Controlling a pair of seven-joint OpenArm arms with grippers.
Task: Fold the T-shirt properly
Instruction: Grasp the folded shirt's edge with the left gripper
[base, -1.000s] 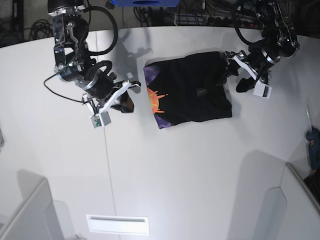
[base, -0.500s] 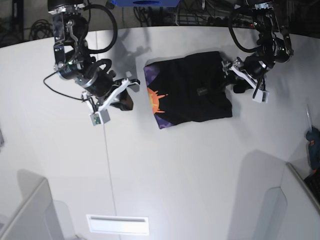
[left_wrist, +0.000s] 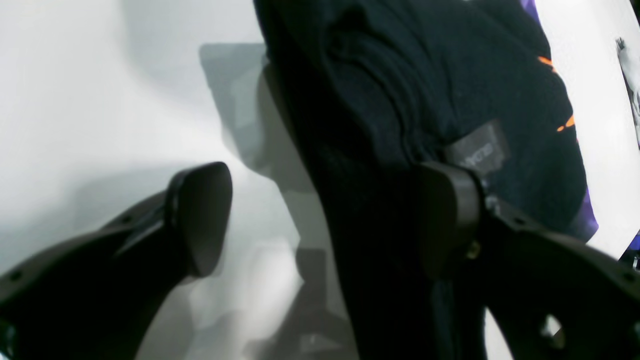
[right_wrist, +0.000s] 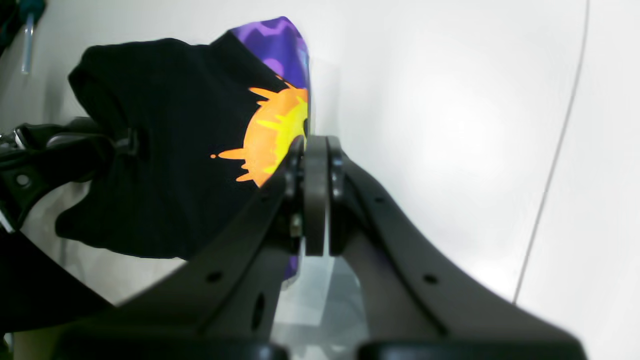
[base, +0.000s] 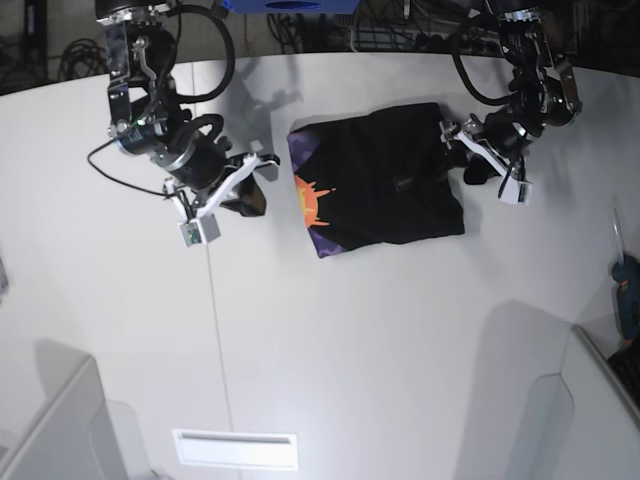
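On a white surface with cables behind it, the left hand stands spread wide at the edge of the T-shirt, gripping nothing, while the right hand hangs clenched and empty beside the folded black shirt's purple-and-orange print.

Black T-shirt — purple-and-orange print with yellow along one edge — on a white table.
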